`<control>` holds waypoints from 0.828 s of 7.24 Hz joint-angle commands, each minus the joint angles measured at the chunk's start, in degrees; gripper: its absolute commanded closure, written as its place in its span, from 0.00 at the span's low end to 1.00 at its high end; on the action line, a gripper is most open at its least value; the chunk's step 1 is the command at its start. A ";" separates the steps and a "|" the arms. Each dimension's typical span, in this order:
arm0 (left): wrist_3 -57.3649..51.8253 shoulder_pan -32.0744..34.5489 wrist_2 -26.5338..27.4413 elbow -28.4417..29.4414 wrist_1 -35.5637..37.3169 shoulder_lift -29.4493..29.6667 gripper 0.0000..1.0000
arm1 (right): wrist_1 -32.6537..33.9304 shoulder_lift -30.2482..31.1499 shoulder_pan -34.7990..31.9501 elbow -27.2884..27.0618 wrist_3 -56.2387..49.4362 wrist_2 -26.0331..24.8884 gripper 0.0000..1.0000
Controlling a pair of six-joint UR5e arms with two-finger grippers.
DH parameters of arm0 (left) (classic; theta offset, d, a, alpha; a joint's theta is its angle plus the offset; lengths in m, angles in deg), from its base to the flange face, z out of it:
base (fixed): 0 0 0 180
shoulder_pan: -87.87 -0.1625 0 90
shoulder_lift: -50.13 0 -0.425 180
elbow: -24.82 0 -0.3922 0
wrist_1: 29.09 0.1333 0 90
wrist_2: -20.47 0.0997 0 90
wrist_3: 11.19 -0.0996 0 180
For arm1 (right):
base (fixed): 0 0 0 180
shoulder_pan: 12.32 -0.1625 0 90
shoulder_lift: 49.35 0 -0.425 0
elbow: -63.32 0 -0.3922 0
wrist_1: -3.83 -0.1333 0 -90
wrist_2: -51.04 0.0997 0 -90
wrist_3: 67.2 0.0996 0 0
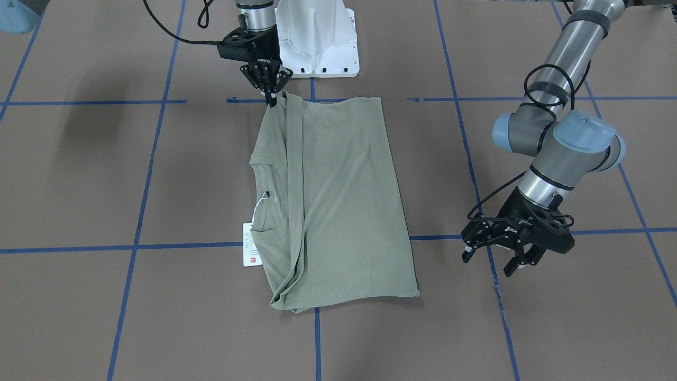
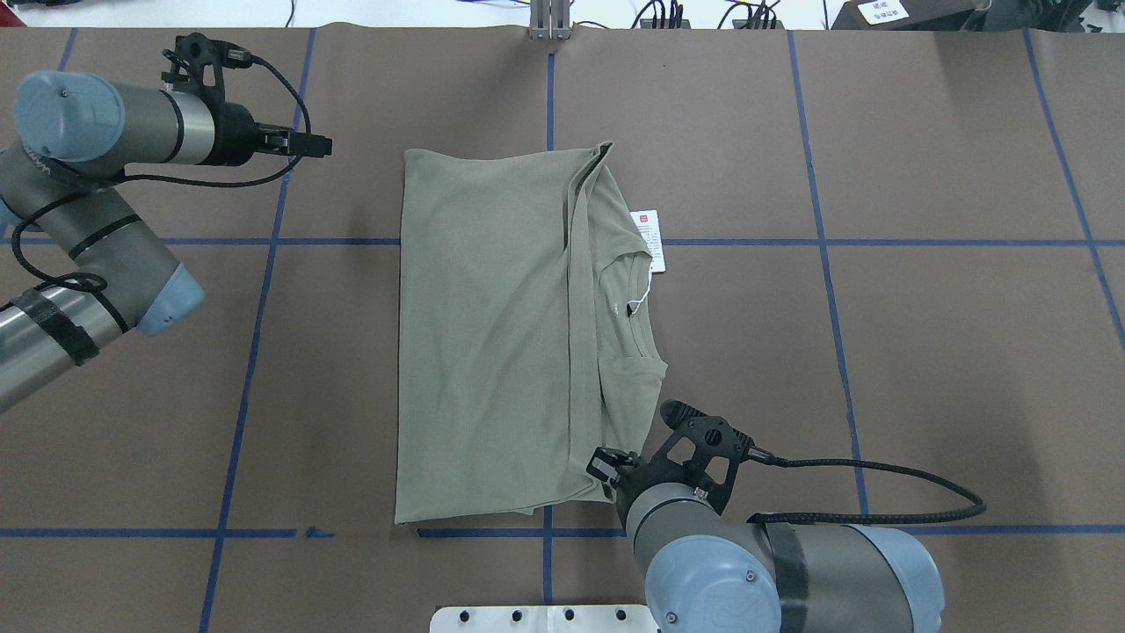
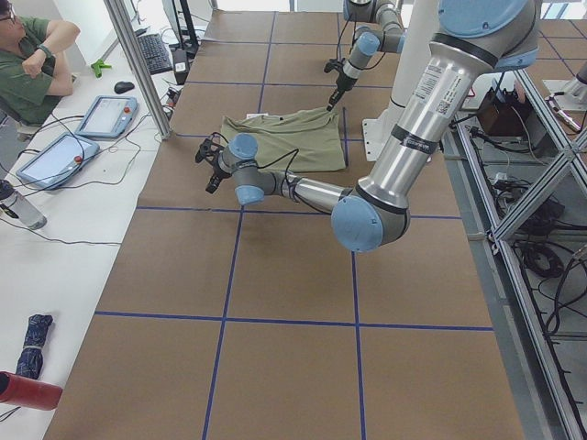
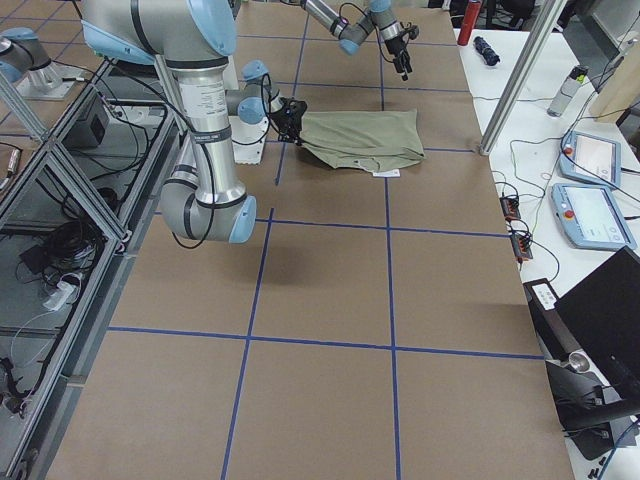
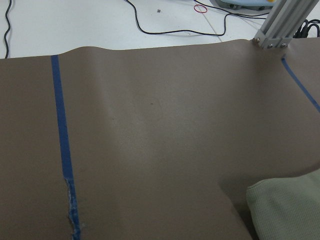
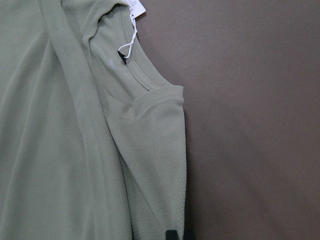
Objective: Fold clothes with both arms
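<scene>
Front view: shirt [image 1: 338, 201] lying folded on table [image 1: 79, 185], tag [image 1: 249, 244] poking out at edge. Right gripper [image 1: 272, 96] pinching shirt corner nearest robot. Left gripper [image 1: 489, 263] jaws spread, empty, apart from shirt. Overhead: left gripper well clear of shirt, over bare table.

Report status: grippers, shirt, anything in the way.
Right gripper shut on shirt edge. Left gripper open, off the cloth. Shirt half-folded, flat; hang tag sticking out.
</scene>
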 commanded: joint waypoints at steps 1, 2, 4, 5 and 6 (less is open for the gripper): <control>0.85 0.00 -0.09 -0.41 0.00 0.00 0.00 | 2.37 -0.80 -0.56 0.12 -5.66 -0.21 0.00; 1.38 0.00 -0.09 -0.59 0.00 0.00 0.00 | 2.38 -1.77 -3.62 0.65 -13.54 1.71 0.00; 1.38 -0.09 -0.27 -0.94 0.00 0.00 0.00 | 2.56 -6.58 -9.61 5.53 -24.83 9.52 0.00; 1.47 -0.09 -0.27 -1.38 0.00 0.00 0.00 | 2.65 -8.61 -10.33 8.01 -28.70 11.64 0.00; 2.34 -0.27 -0.27 -1.47 0.00 0.00 0.00 | 6.82 -10.37 -10.51 8.03 -36.31 14.88 0.02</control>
